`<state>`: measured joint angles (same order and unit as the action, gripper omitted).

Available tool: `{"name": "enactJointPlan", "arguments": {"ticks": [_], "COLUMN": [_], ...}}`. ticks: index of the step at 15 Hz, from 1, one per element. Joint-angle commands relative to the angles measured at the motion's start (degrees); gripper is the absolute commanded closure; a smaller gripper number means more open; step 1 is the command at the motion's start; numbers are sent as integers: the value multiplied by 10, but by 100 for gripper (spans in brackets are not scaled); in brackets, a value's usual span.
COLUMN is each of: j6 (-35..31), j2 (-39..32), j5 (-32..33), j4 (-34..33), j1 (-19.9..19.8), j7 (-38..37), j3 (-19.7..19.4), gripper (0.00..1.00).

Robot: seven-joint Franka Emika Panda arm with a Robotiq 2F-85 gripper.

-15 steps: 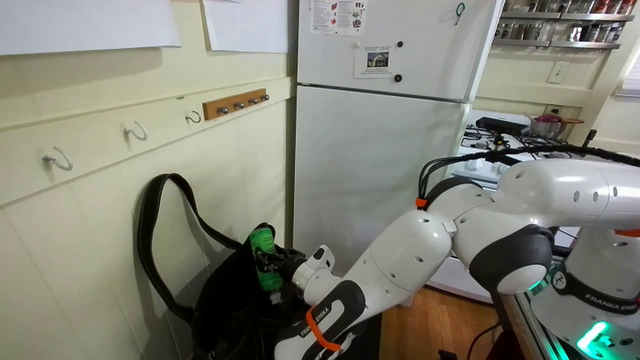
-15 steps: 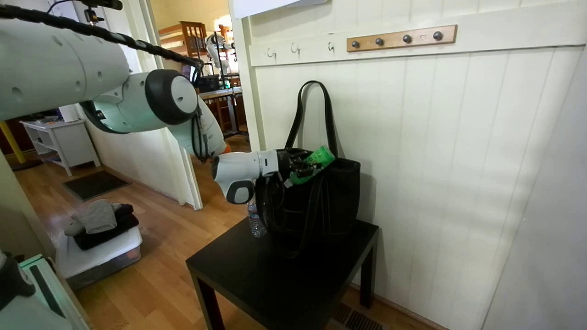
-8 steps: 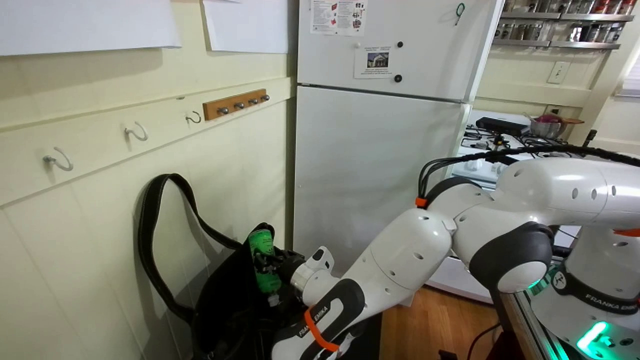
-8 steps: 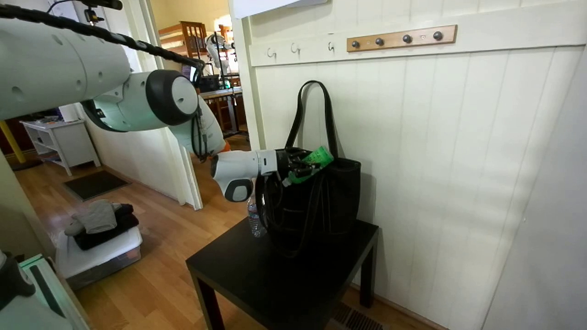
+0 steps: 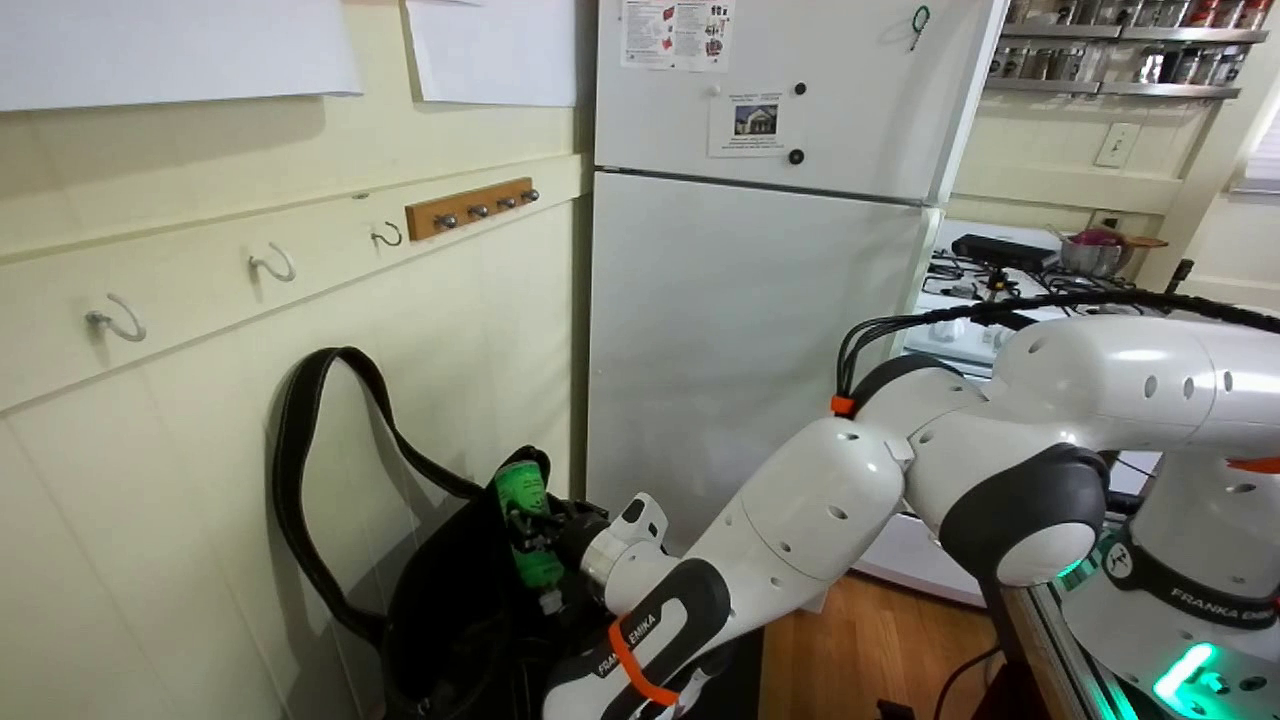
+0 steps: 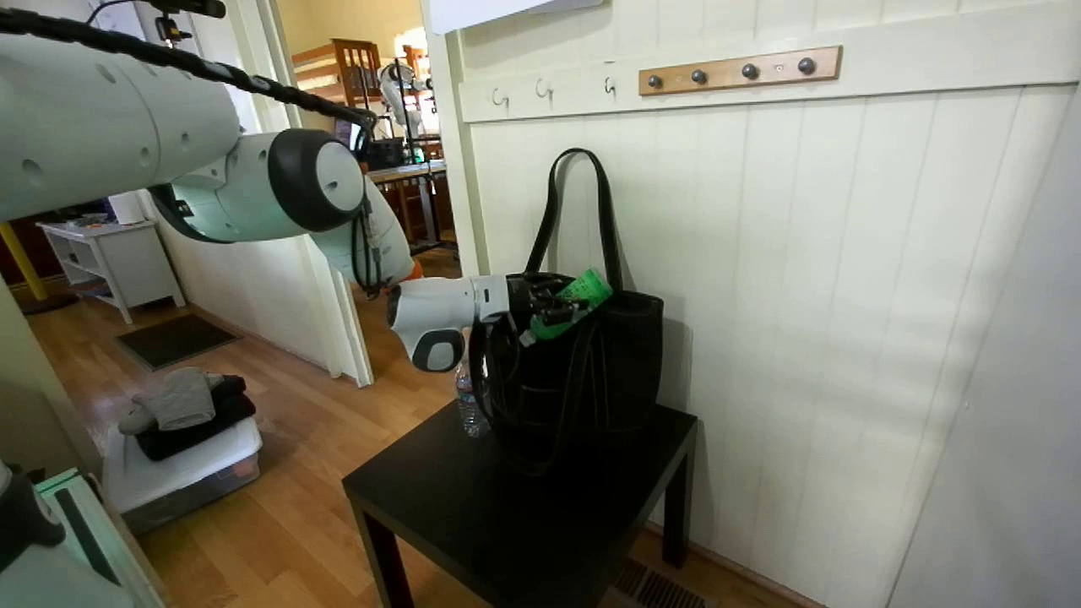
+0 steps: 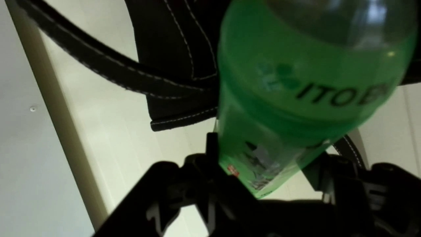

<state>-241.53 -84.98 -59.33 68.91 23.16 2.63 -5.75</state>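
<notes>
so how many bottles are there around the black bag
2: the green bottle, held tilted in the pincer, and the clear bottle, standing on the black table beside the black bag. More may be hidden in or behind the bag.

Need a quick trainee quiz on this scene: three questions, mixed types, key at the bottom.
1. What does the gripper hold?
2. True or false: the black bag stands on a black table.
3. Count: how many knobs are on the wooden rack?

Key:
1. A green bottle, held at a tilt.
2. True.
3. Four.
</notes>
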Motion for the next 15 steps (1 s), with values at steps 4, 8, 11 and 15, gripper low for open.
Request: {"name": "enactJointPlan", "arguments": {"ticks": [4, 8, 11, 15], "j6": [-12, -11, -12, -12], "j2": [-6, -5, -3, -2], "j5": [54, 41, 43, 47], "j4": [-3, 4, 13, 18], "j1": [-40, -25, -15, -20], "j7": [61, 54, 52, 59], "j3": [62, 31, 7, 10], "gripper": [64, 64, 64, 64]}}
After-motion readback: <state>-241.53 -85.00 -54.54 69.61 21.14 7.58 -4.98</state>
